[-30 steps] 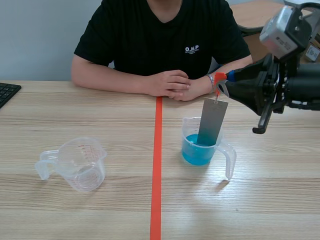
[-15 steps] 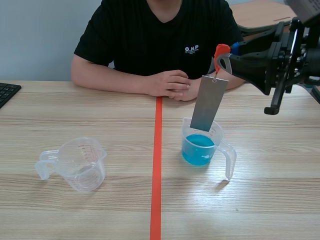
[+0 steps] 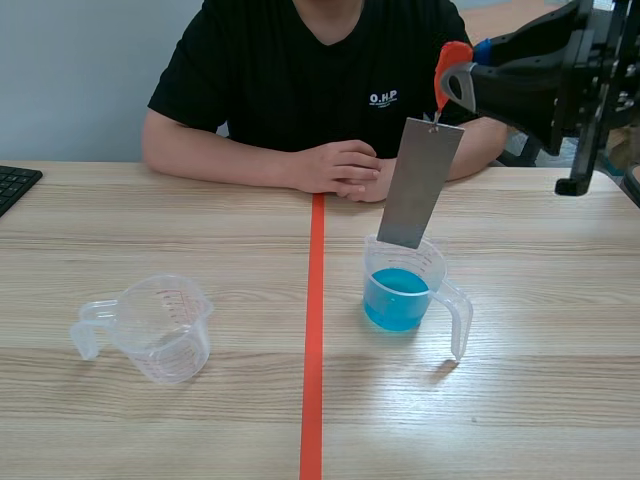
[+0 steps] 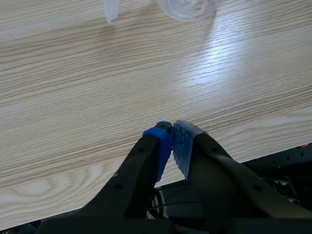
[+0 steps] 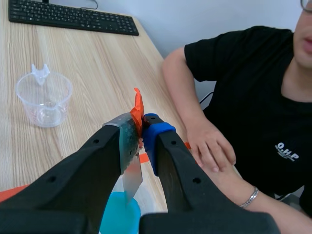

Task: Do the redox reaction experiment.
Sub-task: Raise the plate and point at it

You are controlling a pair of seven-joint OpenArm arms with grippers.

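one raised right gripper (image 3: 458, 86), clamping orange tab (image 3: 451, 62), metal plate (image 3: 418, 182) over cup (image 3: 373, 262)

We've got a dull grey plate (image 3: 418, 183), orange-red tag (image 3: 452, 55) above, vivid blue liquid (image 3: 398, 300) in the clear jug (image 3: 460, 318), centre-right.

- Empty measuring cup (image 3: 160, 325): left half of the surface (image 3: 200, 430).
- Liquid-holding measuring cup (image 3: 405, 290): just right of the tape line (image 3: 313, 330).
- Metal strip (image 3: 418, 183): hanging from the right tool (image 3: 455, 75), over that cup.
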